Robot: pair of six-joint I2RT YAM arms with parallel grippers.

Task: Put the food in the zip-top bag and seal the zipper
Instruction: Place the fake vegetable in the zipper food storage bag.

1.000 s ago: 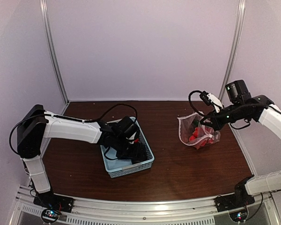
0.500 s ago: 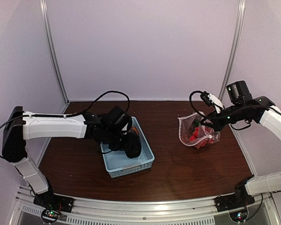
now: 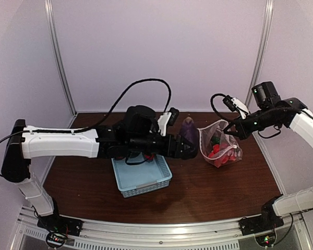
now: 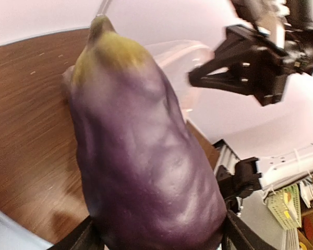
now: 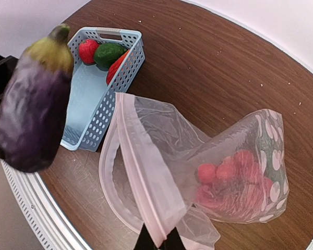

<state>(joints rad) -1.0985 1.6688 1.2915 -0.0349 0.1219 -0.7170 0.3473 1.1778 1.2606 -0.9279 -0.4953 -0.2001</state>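
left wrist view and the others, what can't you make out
Left wrist: the eggplant fills the frame, hiding nearly all of the left end effector.
Top external: the left arm covers the basket's far end and what lies there.
Right wrist: the right end effector on the zip-top bag is cut off by the bottom edge; red food inside blurs through plastic, uncountable.

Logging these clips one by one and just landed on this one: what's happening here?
The left gripper holds the eggplant in the air beside the open mouth of the zip-top bag, not yet inside. The right gripper pinches the bag's mouth edge, holding it open. Red fruits lie in the bag; a tomato, an avocado and a red pepper lie in the blue basket. The zipper is unsealed.
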